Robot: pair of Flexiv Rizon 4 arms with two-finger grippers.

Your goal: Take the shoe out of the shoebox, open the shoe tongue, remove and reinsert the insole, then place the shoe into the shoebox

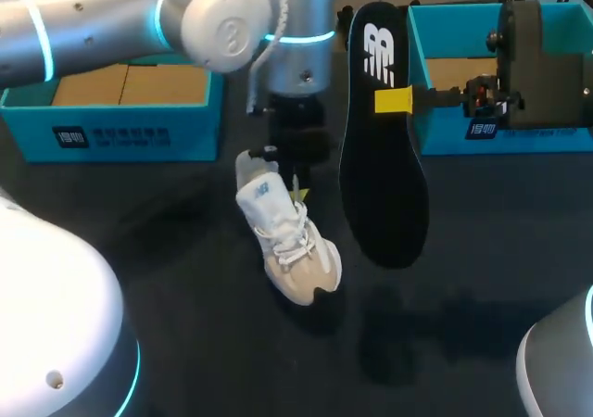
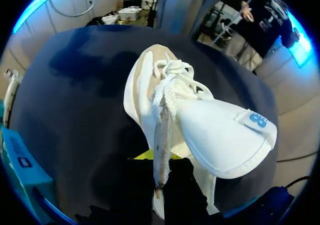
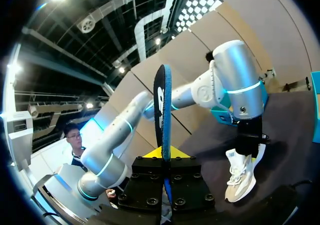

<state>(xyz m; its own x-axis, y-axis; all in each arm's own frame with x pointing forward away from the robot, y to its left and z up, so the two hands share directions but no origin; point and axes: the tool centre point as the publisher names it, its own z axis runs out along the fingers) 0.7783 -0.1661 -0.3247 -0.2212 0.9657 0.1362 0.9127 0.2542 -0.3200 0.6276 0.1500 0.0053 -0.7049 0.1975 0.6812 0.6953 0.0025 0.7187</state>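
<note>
The right gripper [image 1: 393, 100] is clamped on the black insole [image 1: 382, 167] and holds it in the air above the dark table [image 1: 167, 250], between the left shoebox [image 1: 120, 125] and the right shoebox [image 1: 445, 111]. The white shoe [image 1: 289, 241] is just beside the insole, tongue folded open, seemingly tipped heel-up with its toe on the table. The left gripper [image 1: 296, 187] is down at the shoe's heel, closed on the shoe.
</note>
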